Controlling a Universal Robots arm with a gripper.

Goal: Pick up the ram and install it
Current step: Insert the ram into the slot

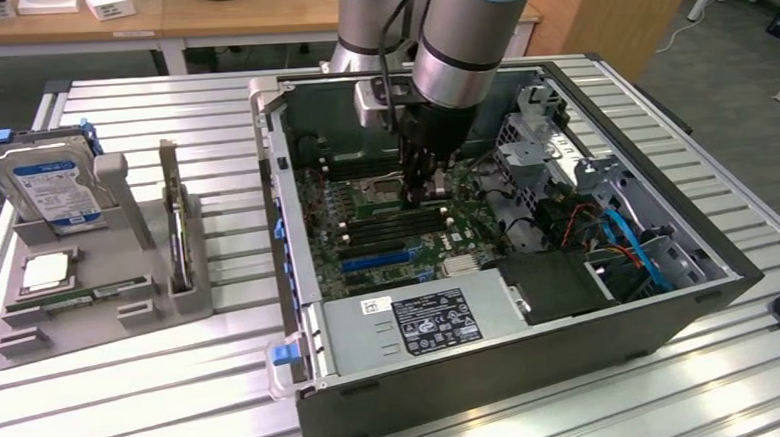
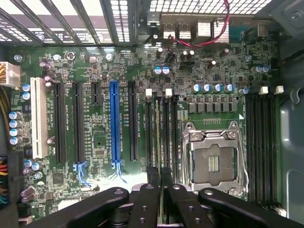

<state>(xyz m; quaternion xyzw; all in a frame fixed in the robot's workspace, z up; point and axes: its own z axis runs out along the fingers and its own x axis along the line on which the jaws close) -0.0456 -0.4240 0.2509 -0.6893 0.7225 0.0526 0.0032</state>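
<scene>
My gripper [image 1: 427,189] reaches down into the open computer case [image 1: 662,309], over the motherboard [image 1: 391,243]. In the wrist view its black fingers [image 2: 148,194] are shut on the ram [image 2: 162,206], a thin green stick seen edge-on. The stick hangs in line with the dark memory slots [image 2: 153,133] beside the open processor socket [image 2: 213,161]. I cannot tell whether it touches a slot. A second green ram stick [image 1: 80,293] lies flat in the grey holder [image 1: 167,305] at the exterior view's left.
The grey holder also carries a hard drive [image 1: 52,186], a square silver chip [image 1: 45,269] and a thin board standing on edge [image 1: 173,220]. Inside the case are a power supply [image 1: 422,322], a drive cage [image 1: 546,135] and blue cables [image 1: 632,241]. More slots [image 2: 261,142] flank the socket.
</scene>
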